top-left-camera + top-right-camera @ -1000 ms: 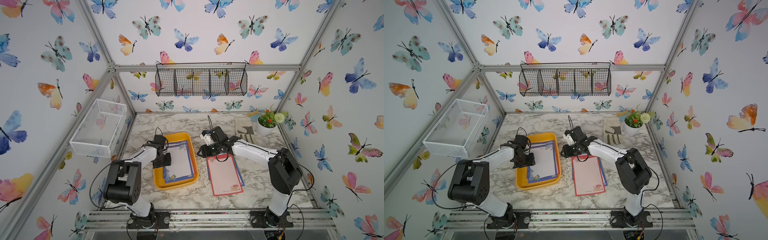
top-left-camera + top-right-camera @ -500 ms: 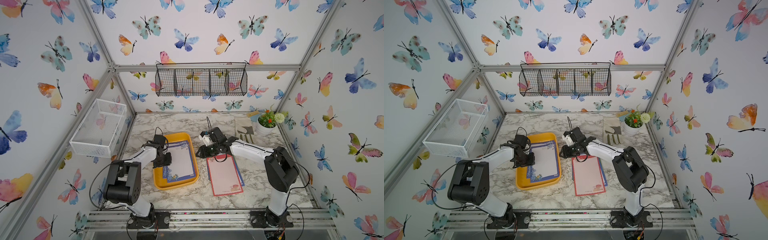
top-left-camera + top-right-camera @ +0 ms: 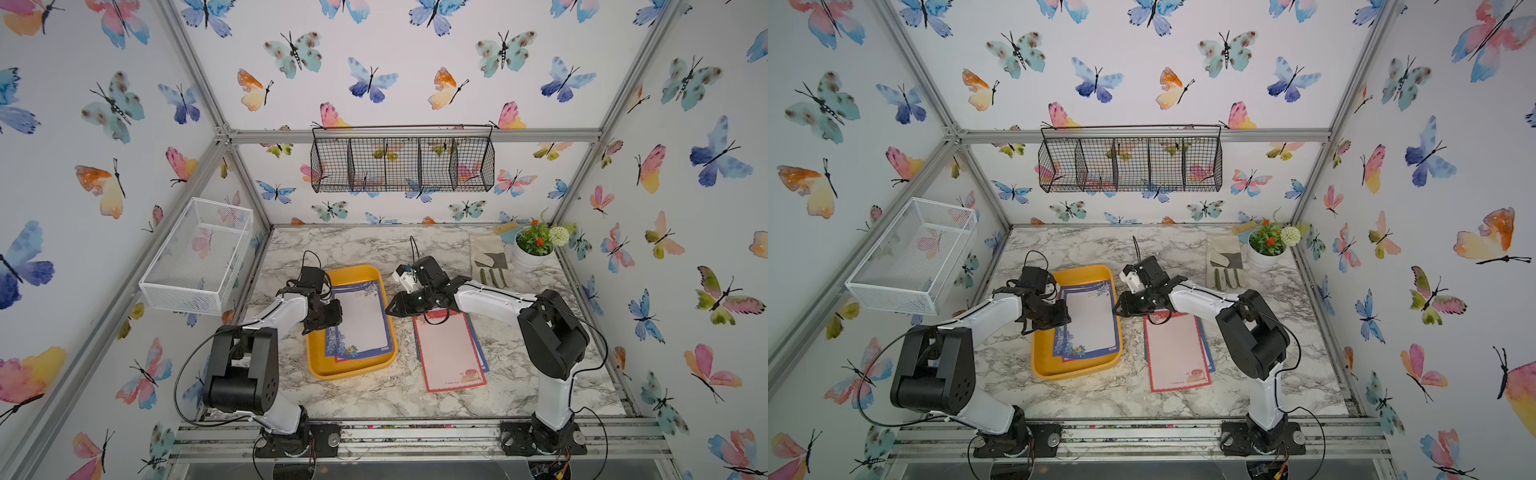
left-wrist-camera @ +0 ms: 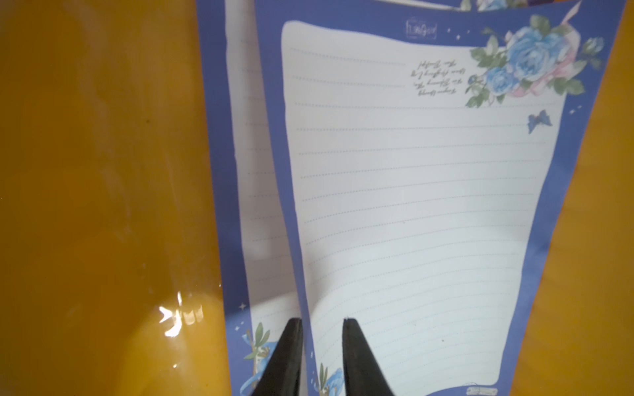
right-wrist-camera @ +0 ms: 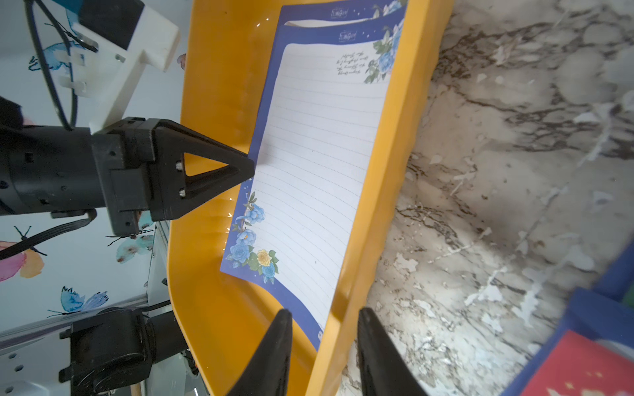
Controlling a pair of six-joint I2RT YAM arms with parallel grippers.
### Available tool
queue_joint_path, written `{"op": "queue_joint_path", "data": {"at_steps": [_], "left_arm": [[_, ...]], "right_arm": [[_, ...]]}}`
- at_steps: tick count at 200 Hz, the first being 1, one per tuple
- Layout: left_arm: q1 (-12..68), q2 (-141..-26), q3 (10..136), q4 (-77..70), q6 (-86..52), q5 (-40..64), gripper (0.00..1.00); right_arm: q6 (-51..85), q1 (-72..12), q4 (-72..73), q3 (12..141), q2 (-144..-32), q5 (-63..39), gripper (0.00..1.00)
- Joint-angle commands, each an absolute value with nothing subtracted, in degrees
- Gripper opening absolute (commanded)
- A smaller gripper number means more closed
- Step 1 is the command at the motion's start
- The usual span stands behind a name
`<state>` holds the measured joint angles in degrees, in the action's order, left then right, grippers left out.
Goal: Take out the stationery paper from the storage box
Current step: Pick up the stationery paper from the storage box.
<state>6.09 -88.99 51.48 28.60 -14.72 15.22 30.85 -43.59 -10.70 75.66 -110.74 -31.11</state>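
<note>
Right wrist view: the white-and-grey marble-patterned tabletop carries the shallow yellow-orange plastic storage box, which has rounded corners. Beside the box on the right arm's side, and apart from it, a red-bordered pink letter sheet lies on blue-bordered ones, already out. Inside the box lies the stationery paper: thin lined sheets with blue floral borders, at least two, the top one skewed over the one below. The left gripper is inside the box, over the top sheet's edge nearer its own arm. Its black tapered jaws stand narrowly apart with the top sheet's long edge running up between them, and they are not seen pressed onto it. That edge appears slightly lifted off the sheet beneath. The right gripper stands at the opposite box wall, jaws spread and empty, with the rim showing between them. Contact with the rim cannot be confirmed. Judgement: the step in hand is the pinch on the top sheet. Recommended: close fully on the border alone, keeping the lower sheet outside the jaws. Then raise the sheet just clear of the box wall and carry it flat toward the pile beside the box. Risk: thin paper may crease or drag its neighbour along.
</note>
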Motion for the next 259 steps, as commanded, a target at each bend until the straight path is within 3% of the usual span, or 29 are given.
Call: {"op": "queue_joint_path", "data": {"at_steps": [1,41,88,140,213,259], "left_arm": [[5.0,-86.8,50.4,26.9,-15.4,20.4,0.22],[3.3,-86.2,49.1,24.0,-16.3,27.1,0.22],[2.8,-87.7,48.4,21.1,-17.9,35.7,0.31],[2.6,-89.6,49.3,22.6,-18.0,32.2,0.44],[2.7,-91.5,49.5,22.2,-18.0,34.5,0.38],[2.7,-92.8,49.5,22.2,-18.0,35.3,0.35]], "right_arm": [[31.7,-44.1,-9.0,75.9,-112.4,-32.8,0.35],[32.1,-44.3,-8.5,76.4,-113.4,-33.1,0.34],[32.1,-44.4,-8.6,77.1,-114.5,-33.5,0.34],[32.2,-44.4,-8.6,77.7,-114.9,-33.3,0.34],[32.6,-44.5,-7.9,77.3,-115.7,-33.8,0.33],[33.2,-44.7,-6.5,76.9,-116.0,-33.9,0.27]]}}
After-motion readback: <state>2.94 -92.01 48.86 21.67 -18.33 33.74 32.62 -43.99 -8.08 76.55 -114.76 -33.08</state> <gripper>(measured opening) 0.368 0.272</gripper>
